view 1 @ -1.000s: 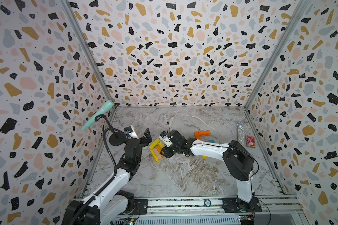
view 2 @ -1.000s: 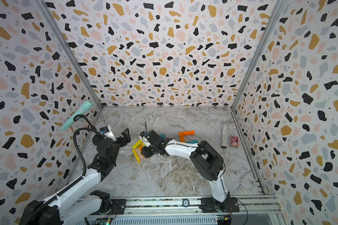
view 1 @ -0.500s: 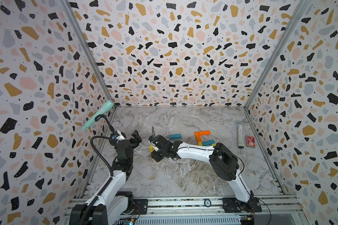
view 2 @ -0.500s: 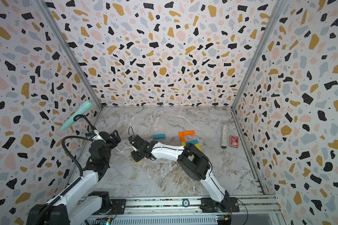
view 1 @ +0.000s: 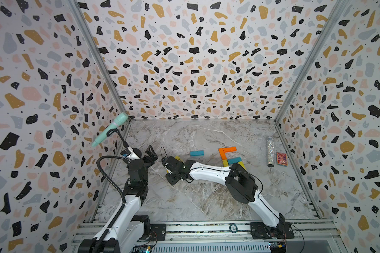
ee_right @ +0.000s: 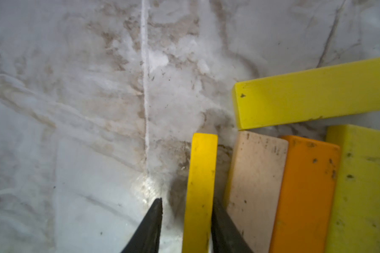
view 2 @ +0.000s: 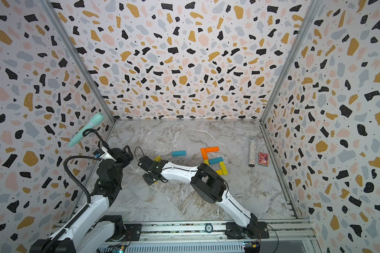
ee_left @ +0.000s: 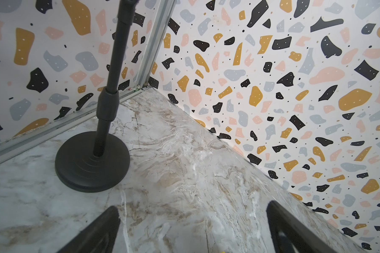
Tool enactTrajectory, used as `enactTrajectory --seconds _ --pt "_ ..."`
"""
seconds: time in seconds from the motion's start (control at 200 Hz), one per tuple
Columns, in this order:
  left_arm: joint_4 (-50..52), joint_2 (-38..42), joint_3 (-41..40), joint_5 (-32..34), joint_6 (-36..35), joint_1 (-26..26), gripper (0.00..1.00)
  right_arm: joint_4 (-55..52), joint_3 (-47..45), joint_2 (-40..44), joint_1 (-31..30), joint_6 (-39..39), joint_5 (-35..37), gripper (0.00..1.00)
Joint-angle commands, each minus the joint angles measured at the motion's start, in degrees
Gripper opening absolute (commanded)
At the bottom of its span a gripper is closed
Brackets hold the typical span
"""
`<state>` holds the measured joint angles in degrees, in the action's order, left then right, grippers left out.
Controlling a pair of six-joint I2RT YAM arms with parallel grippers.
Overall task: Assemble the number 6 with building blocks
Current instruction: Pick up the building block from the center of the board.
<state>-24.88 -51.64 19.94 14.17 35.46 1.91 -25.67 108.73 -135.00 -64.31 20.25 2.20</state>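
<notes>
In the right wrist view my right gripper [ee_right: 185, 203] straddles a yellow building block [ee_right: 201, 175] standing on edge. One finger touches it and the other finger [ee_right: 154, 219] stands a little apart. Beside it lie a pale wood block [ee_right: 255, 186], an orange one [ee_right: 305, 192] and two more yellow ones [ee_right: 312, 92]. In both top views an orange, blue and yellow group [view 1: 227, 149] [view 2: 212, 149] lies right of centre, and a lone blue block [view 1: 196, 153] lies left of it. My left gripper [view 1: 150, 154] [ee_left: 192, 207] is open and empty near the left wall.
A teal microphone [view 1: 110, 129] on a black stand, with its round base [ee_left: 92, 162] on the floor, rises in the back left corner. A glittery tube [view 1: 270, 151] and a small red box [view 1: 281, 158] lie by the right wall. Patterned walls close in three sides.
My right arm has reached further left over the loose pile and its jaws have narrowed around the yellow block. My left arm has drawn back toward the left wall, still open.
</notes>
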Motion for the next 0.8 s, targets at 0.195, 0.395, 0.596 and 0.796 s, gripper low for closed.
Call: enactTrajectory --seconds 0.195,0.395,0.596,0.796 --pt "-2.36 0.71 -1.05 -0.29 0.0 -0.51 0.99 1.67 -2.18 5.11 0.56 0.41 -2.0 0.21" --pt "-1.94 1.8 -0.96 -0.38 -0.24 -0.51 1.0 13.74 -15.05 16.63 4.5 3.78 -11.03 0.19" --pt "-2.83 1.9 -1.18 -1.05 -0.7 -0.51 1.0 18.38 -27.21 24.32 12.36 5.12 -14.29 0.18" --pt "-3.74 0.41 -0.82 -3.04 -1.16 -0.46 0.99 21.78 -32.37 24.04 17.34 5.48 -17.22 0.18"
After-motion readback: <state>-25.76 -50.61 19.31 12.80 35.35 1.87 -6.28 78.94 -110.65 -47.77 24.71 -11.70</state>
